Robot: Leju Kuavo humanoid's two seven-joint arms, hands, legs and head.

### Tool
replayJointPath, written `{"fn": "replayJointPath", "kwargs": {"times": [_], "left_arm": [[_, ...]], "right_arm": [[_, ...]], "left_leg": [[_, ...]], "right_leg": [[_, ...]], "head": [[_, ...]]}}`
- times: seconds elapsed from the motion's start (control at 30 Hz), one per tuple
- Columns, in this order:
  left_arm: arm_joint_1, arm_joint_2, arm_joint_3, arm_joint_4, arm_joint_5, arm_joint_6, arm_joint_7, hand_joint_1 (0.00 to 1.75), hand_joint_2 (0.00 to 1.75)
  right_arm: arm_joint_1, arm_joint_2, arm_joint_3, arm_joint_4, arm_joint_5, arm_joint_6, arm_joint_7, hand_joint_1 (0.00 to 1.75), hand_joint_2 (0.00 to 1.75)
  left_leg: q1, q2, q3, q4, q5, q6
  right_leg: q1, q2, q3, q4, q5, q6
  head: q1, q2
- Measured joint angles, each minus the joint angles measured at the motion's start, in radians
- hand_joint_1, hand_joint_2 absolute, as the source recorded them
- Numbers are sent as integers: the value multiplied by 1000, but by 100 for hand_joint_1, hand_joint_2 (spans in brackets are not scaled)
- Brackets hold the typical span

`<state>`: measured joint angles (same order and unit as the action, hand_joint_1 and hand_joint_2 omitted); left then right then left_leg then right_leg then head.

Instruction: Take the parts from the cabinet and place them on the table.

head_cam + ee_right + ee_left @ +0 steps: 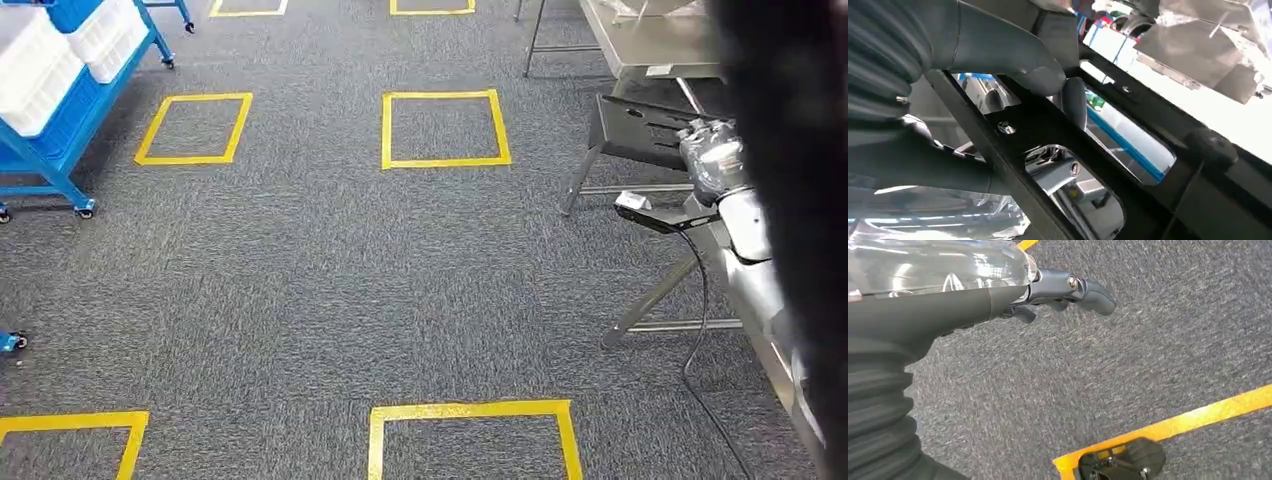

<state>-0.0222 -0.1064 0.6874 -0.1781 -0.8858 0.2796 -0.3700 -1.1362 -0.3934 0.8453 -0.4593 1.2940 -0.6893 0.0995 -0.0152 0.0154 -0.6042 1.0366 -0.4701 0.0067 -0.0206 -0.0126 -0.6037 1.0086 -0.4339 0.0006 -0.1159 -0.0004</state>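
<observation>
Right wrist view: right hand [1048, 75] grips black part [1058, 125]; no readable writing.

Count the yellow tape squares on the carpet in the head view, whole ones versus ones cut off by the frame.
Whole squares: 2
Cut-off squares: 4
Total: 6

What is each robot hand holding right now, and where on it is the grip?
The right robot hand holds a flat black metal part, thumb pressed on a bar between its cutouts. The left robot hand holds nothing.
</observation>
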Motion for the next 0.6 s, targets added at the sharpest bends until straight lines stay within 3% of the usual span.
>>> {"fn": "replayJointPath", "kwargs": {"times": [0.03, 0.1, 0.13, 0.17, 0.2, 0.27, 0.3, 0.33, 0.4, 0.47, 0.5, 0.53, 0.6], "left_arm": [[0, 0, 2, 0, 0, 0, 0, 0, 175], [0, 0, 5, 0, 0, 0, 0, 0, 175], [0, 0, 5, 0, 0, -1, 0, 0, 175], [1, -1, 6, 0, 2, -1, 0, 0, 175], [1, -1, 7, 0, 3, -2, 0, 0, 175], [1, 0, 7, 0, 3, -2, -1, 0, 175], [3, 0, 8, 0, 3, -2, -1, 0, 175], [2, 0, 8, 0, 3, -2, -2, 0, 175], [3, 0, 8, 0, 0, -1, -2, 0, 175], [2, 0, 8, 0, -1, 0, -2, 0, 175], [2, 0, 8, 0, -1, 1, -2, 0, 175], [2, 0, 8, 0, -2, 1, -2, 0, 175], [6, 0, 8, 0, -3, 3, 0, 0, 175]], "right_arm": [[-3, 6, 0, 2, 0, 0, 2, 175, 175], [-2, 17, 0, 7, 0, 0, 2, 175, 175], [-2, 22, 0, 10, 0, 0, 2, 175, 175], [-1, 25, 0, 13, 0, 0, 2, 175, 175], [-1, 26, 0, 16, 0, 0, 2, 175, 175], [-4, 27, 0, 19, 0, -1, 1, 175, 175], [-5, 27, 0, 20, 0, -1, 0, 175, 175], [-8, 27, 0, 22, 0, 0, 0, 175, 175], [-7, 26, 0, 26, -1, 0, -5, 175, 175], [-7, 21, 0, 31, -5, 0, -13, 175, 175], [-6, 17, 0, 32, -7, 0, -19, 175, 175], [-8, 13, 0, 32, -10, 0, -22, 175, 175], [-8, 8, 0, 34, -13, 0, -24, 175, 175]], "left_leg": [[2, -5, -24, 57, -36, -4], [10, -7, -100, 227, -110, -12], [12, -7, -131, 292, -127, -15], [15, -7, -138, 304, -117, -17], [18, -7, -120, 263, -86, -17], [22, -12, -34, 83, 7, -14], [25, -31, -1, 7, 29, -12], [20, -39, 13, -14, 17, -11], [17, -35, 8, -14, 19, -4], [15, -28, 12, -28, 29, 15], [17, -22, 16, -36, 35, 24], [17, -21, 15, -39, 38, 30], [14, -16, 14, -39, 37, 33]], "right_leg": [[0, 1, -1, 0, 1, -6], [1, 10, -2, 1, 1, -8], [2, 14, -2, 1, 1, -8], [2, 17, -2, 2, 1, -8], [2, 22, -1, 4, 1, -8], [-1, 32, -1, 9, -2, -3], [-3, 35, -3, 11, -4, 1], [3, 41, -10, 17, -5, 7], [-1, 48, -14, 12, 2, 20], [-6, 51, -14, 8, 4, 36], [-9, 38, -21, 25, -12, 36], [-8, 26, -42, 68, -45, 36], [-8, 25, -116, 232, -123, 40]], "head": [[0, 0], [0, 0], [0, 0], [0, 0], [0, 0], [0, 0], [0, 0], [0, 0], [0, 0], [0, 0], [0, 0], [0, 0], [0, 0]]}}
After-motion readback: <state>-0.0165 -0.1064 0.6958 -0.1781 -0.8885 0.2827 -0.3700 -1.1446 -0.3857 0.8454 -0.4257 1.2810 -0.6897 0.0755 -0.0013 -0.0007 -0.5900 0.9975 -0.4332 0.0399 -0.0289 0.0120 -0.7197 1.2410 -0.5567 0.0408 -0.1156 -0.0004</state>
